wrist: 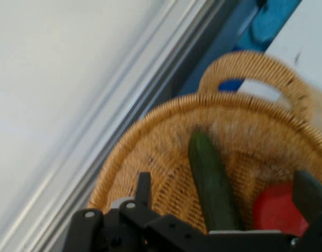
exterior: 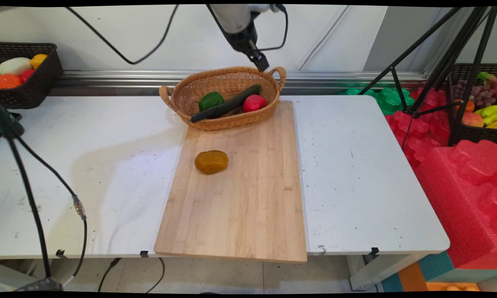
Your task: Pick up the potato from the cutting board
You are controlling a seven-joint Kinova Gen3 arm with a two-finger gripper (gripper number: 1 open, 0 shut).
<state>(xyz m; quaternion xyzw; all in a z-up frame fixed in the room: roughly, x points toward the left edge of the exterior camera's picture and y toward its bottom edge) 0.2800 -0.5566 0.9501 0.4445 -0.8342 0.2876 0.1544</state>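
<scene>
On the far left of the main view, a dark basket point(exterior: 29, 78) of mixed produce stands at the table's point(exterior: 356, 174) back corner. Moving right, a wicker basket point(exterior: 225, 80) sits at the far end of a wooden cutting board point(exterior: 240, 194), holding a green pepper point(exterior: 211, 100), a long cucumber point(exterior: 227, 105) lying slantwise, and a red tomato point(exterior: 254, 102). A brown potato point(exterior: 211, 161) lies alone on the board, well apart from the wicker basket.

The gripper point(exterior: 260, 61) hangs above the wicker basket's back rim, touching nothing. The main view does not show how its fingers stand. The hand view does: one finger point(wrist: 143, 188) and the other point(wrist: 308, 194) stand wide apart, with the cucumber point(wrist: 213, 184) and tomato point(wrist: 276, 207) seen between them, below, and nothing held. That view also shows the wicker basket's point(wrist: 166, 142) handle, but not the pepper or potato.

Further right, red foam blocks point(exterior: 459, 182) and a second fruit basket point(exterior: 480, 103) stand beside the table.
</scene>
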